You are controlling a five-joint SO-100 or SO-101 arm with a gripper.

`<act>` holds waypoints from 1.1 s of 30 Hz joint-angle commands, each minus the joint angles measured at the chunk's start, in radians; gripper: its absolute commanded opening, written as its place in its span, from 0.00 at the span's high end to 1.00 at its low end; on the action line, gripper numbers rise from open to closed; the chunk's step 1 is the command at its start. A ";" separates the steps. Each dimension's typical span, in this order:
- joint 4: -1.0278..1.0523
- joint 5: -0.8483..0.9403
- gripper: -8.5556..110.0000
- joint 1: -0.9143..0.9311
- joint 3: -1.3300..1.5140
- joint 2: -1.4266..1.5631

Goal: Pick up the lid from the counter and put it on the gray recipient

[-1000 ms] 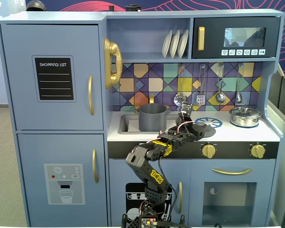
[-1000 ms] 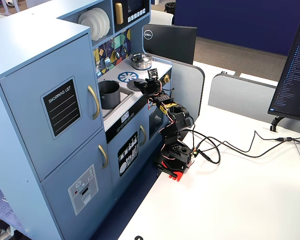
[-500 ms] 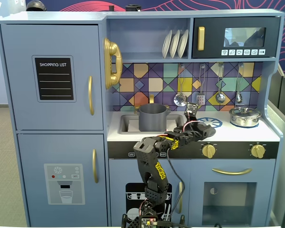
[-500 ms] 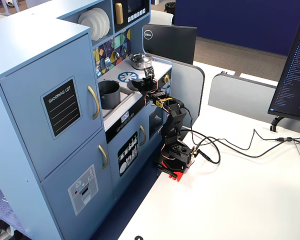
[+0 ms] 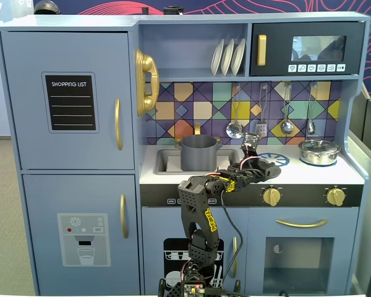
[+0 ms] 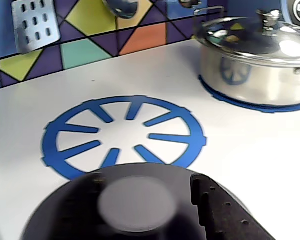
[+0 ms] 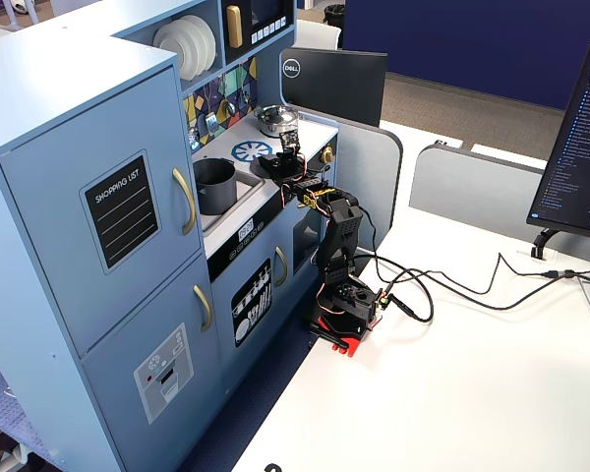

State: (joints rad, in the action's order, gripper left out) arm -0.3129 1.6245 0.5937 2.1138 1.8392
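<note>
The flat round dark-gray lid point(image 6: 135, 205) sits close under the arm's fingers point(image 5: 252, 150) near the bench's point(image 6: 240, 150) front edge; whether they grip it, I cannot tell. The tall matte gray pot point(image 5: 199, 152) stands in the sink, uncovered.

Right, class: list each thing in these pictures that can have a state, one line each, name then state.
gray pot: uncovered, upright in the sink.
dark lid: flat on the counter, knob up, at the gripper.
gripper: over the dark lid; open or shut cannot be told.
silver pot: covered by its own lid, on the right burner.
fridge doors: shut.
microwave door: shut.
</note>
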 commanded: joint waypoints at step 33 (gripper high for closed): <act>0.500 0.035 0.93 -0.460 -0.499 0.268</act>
State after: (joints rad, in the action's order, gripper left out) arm 0.1825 1.6674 0.1902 1.6536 2.0310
